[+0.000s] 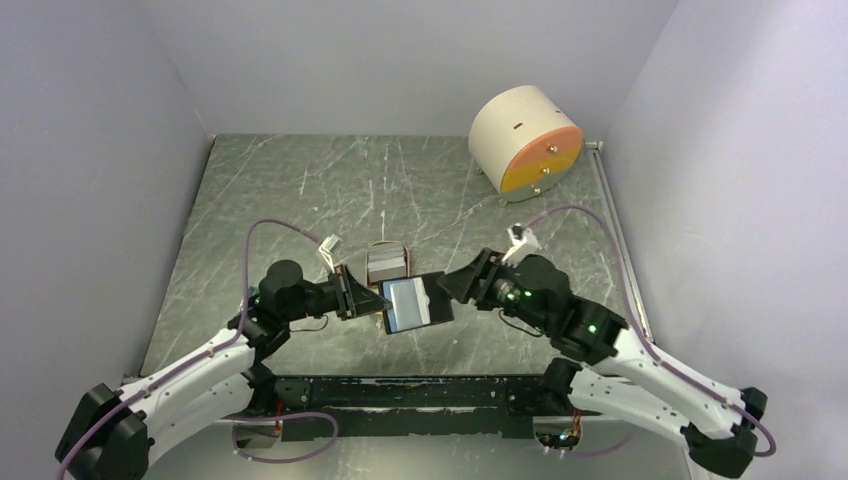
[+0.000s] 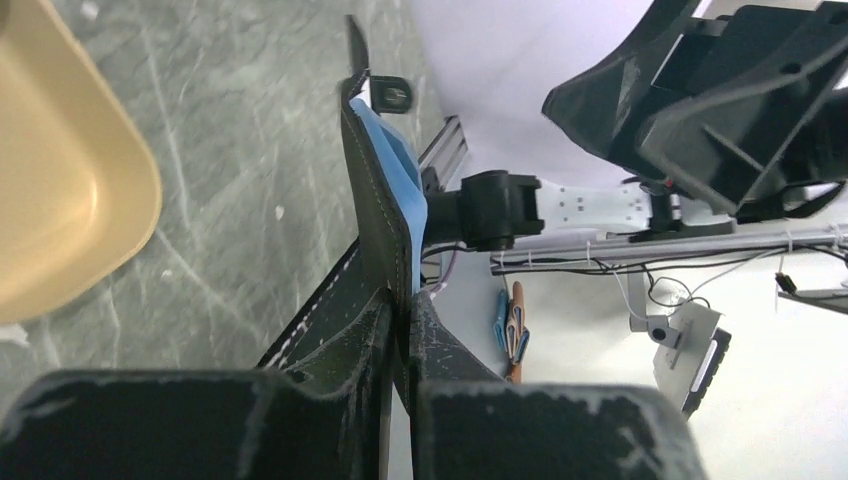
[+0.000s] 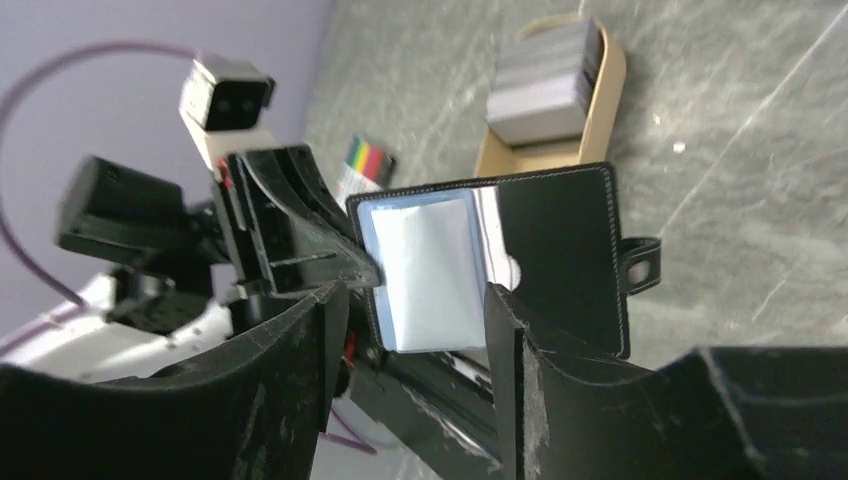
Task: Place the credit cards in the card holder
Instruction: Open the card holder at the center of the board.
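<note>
My left gripper (image 1: 372, 298) (image 2: 403, 297) is shut on one edge of the open black card holder (image 1: 412, 306) (image 2: 378, 200) (image 3: 560, 250) and holds it above the table. A pale card (image 3: 425, 270) sits in its blue-grey pocket, one end sticking out past the pocket's edge. My right gripper (image 1: 447, 285) (image 3: 415, 297) stands open just right of the holder, without touching it. The other credit cards (image 1: 388, 260) (image 3: 545, 85) are a grey stack in the tan tray (image 3: 612, 95) behind the holder.
The tan tray's rim (image 2: 70, 180) lies close to the left of the held holder. A round beige drum with an orange face (image 1: 525, 140) stands at the back right. Coloured markers (image 3: 366, 160) lie near the tray. Walls enclose the table on three sides.
</note>
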